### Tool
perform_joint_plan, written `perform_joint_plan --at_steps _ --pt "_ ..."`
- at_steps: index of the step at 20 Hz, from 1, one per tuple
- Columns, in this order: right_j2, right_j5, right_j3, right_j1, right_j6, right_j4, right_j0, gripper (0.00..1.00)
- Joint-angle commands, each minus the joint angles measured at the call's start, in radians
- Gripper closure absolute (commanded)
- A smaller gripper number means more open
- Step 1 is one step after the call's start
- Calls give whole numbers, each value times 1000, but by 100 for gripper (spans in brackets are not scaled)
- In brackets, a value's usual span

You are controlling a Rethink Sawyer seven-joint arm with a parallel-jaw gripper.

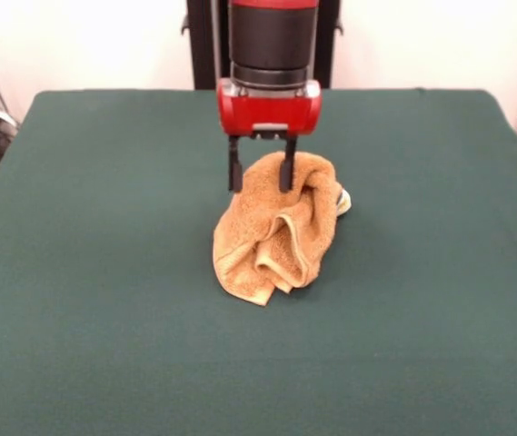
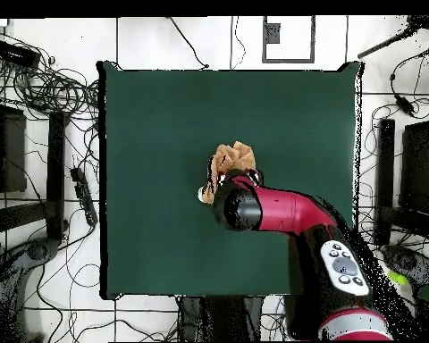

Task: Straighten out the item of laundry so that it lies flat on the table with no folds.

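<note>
The golden-orange towel (image 1: 276,236) lies crumpled in a heap near the middle of the dark green table (image 1: 104,272), with several folds and a small white tag (image 1: 344,202) poking out at its right. My gripper (image 1: 261,189) hangs straight down over the heap's far upper edge. Its two black fingers stand apart and open: the left one is over bare table, the right one (image 1: 287,168) is against the towel's top. In the overhead view the towel (image 2: 231,161) shows just beyond the arm's wrist (image 2: 238,204), which hides the gripper.
The green table (image 2: 164,116) spreads wide on all sides of the towel. Cables and dark equipment (image 2: 39,89) lie on the floor around the table. The robot's pedestal (image 1: 205,45) stands at the table's far edge.
</note>
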Motion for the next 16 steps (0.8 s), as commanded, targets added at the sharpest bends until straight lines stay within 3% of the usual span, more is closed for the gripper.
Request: perform_joint_plan --at_steps 1,11,16 --pt "285 -77 86 53 129 32 -81 0" --pt "407 -27 143 60 199 109 -167 0" --pt "317 -18 116 49 190 98 -99 0"
